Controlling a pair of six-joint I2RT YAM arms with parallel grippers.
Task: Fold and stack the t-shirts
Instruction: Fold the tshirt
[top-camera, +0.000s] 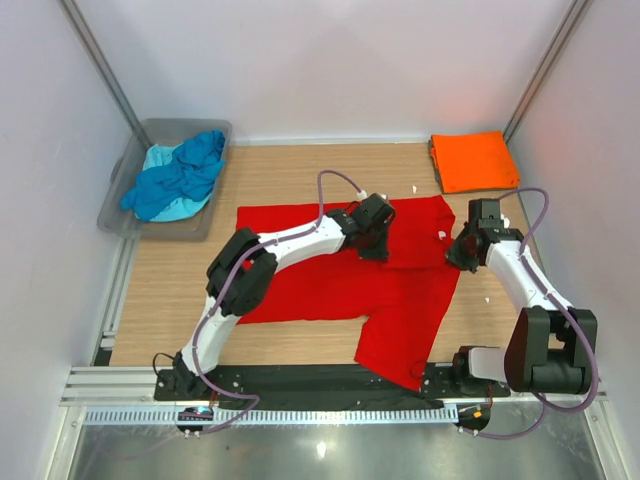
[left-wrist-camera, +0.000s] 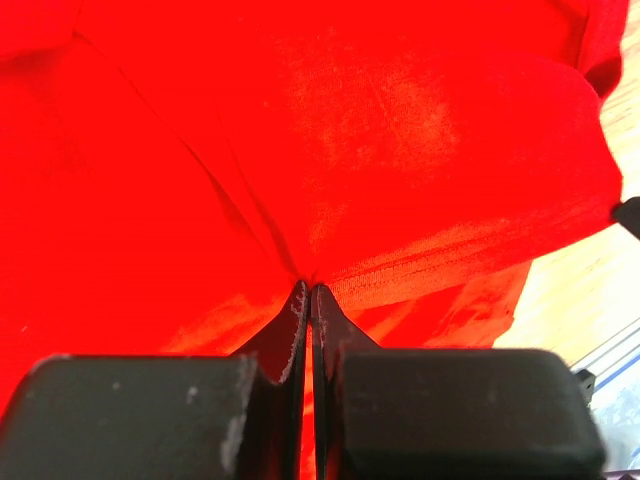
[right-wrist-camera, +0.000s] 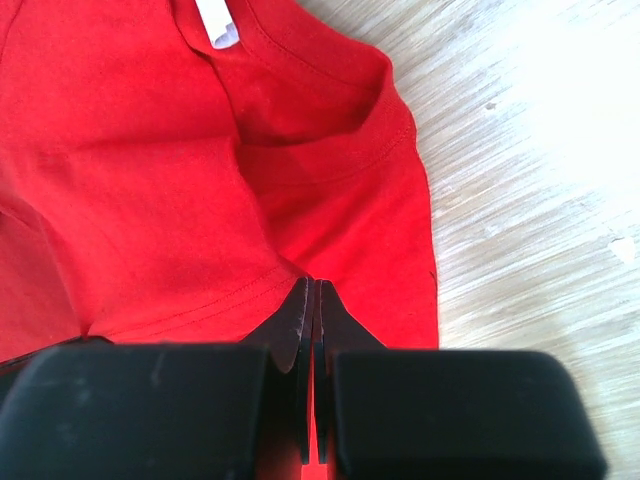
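White walls (top-camera: 300, 60) enclose the wooden table (top-camera: 290, 175). The left end effector (top-camera: 375, 242) and right end effector (top-camera: 460, 256) each pinch the red t-shirt (top-camera: 400, 300) beneath them.

Middle of table (top-camera: 290, 175) covered by red shirt (top-camera: 320, 285), left arm (top-camera: 290, 242) across it; right arm (top-camera: 525, 280) blocks near right. Bare wood along far edge between grey tub (top-camera: 120, 180) far left and folded orange shirt (top-camera: 472, 160) far right. Bare strip left of red shirt; walls (top-camera: 40, 200) hem both sides.
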